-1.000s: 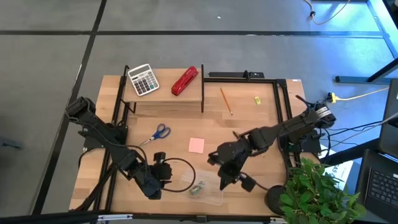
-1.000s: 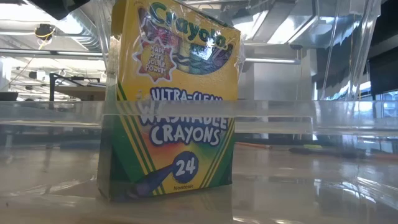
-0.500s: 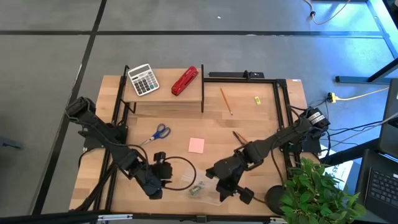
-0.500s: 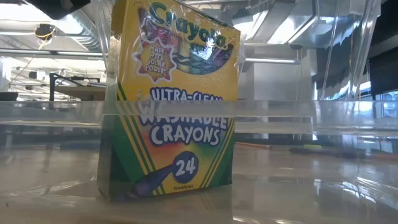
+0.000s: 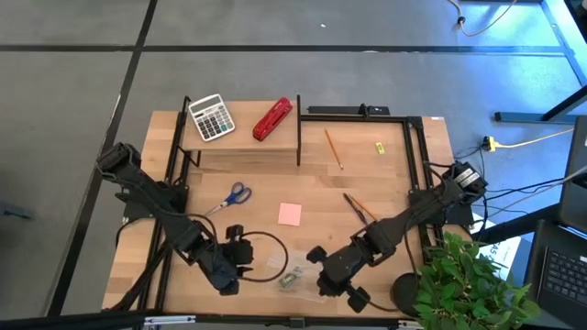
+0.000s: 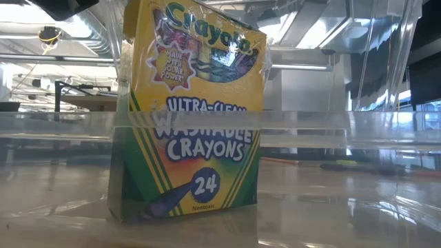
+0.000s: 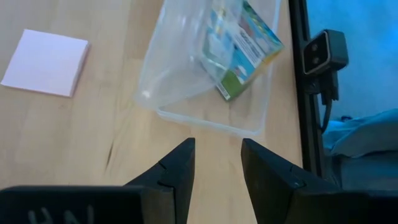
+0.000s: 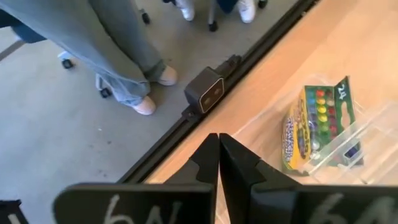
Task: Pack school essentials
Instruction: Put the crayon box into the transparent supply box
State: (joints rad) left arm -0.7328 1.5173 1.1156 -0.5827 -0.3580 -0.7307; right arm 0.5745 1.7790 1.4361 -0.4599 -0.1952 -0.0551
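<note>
A clear plastic case [image 5: 298, 280] lies near the table's front edge with a yellow-green crayon box [image 7: 244, 45] inside it; the low view shows the crayon box [image 6: 189, 114] close up. Blue-handled scissors [image 5: 237, 194], a pink sticky-note pad [image 5: 290, 214], an orange pencil [image 5: 333, 148], a dark pen [image 5: 358, 208] and a small yellow piece [image 5: 378, 147] lie loose on the wood. My left gripper [image 7: 217, 168] hovers open just left of the case, nothing between its fingers. My right gripper [image 8: 219, 163] is shut, above the front edge at the case's right end [image 5: 328, 282].
A raised shelf [image 5: 240, 139] at the back left carries a white-grey calculator [image 5: 212, 117] and a red stapler [image 5: 272, 119]. A small camera [image 8: 205, 90] sits on the black front rail. A potted plant [image 5: 468, 284] stands at the front right. A person's legs [image 8: 106, 43] stand beyond the front edge.
My right gripper has swung toward the table's near edge and sunk a little, staying shut; the dark pen it had covered now shows. The case and crayon box have kept still.
</note>
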